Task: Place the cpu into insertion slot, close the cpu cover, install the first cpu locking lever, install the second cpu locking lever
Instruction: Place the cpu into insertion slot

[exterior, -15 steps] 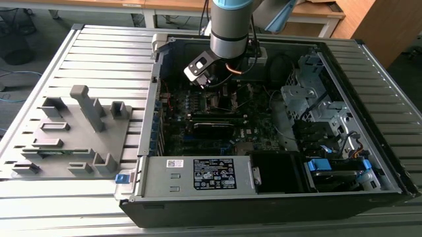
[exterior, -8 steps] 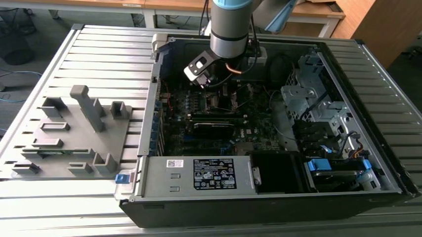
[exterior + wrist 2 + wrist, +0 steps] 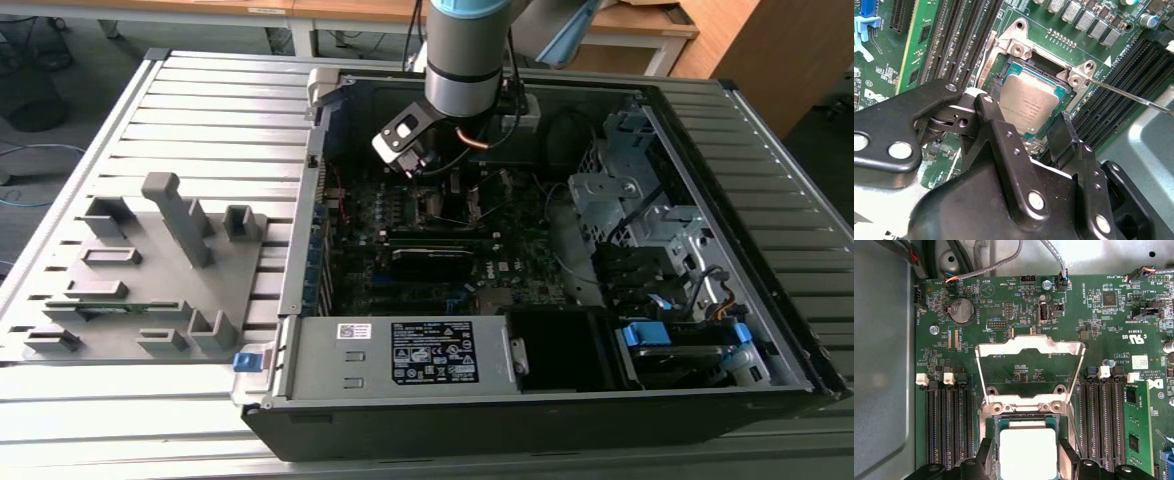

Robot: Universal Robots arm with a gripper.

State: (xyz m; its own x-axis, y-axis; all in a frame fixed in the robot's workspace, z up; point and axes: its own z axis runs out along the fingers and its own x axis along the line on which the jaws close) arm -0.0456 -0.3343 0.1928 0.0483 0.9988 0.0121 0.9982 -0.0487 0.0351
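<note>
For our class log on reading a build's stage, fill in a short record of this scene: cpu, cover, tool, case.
cpu: lying flat in the insertion slot
cpu cover: swung open, clear of the cpu
tool: low over the cpu
locking lever: thin rod, unlatched, sticking out from a socket corner
computer case: on its side, panel off, on a slatted table

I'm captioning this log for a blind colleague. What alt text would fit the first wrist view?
A pale square cpu lies in the insertion slot of a green circuit board, with the gripper right at it. The cpu cover, a thin metal frame, stands swung open beyond the chip, and dark memory slots flank the socket on both sides.
</note>
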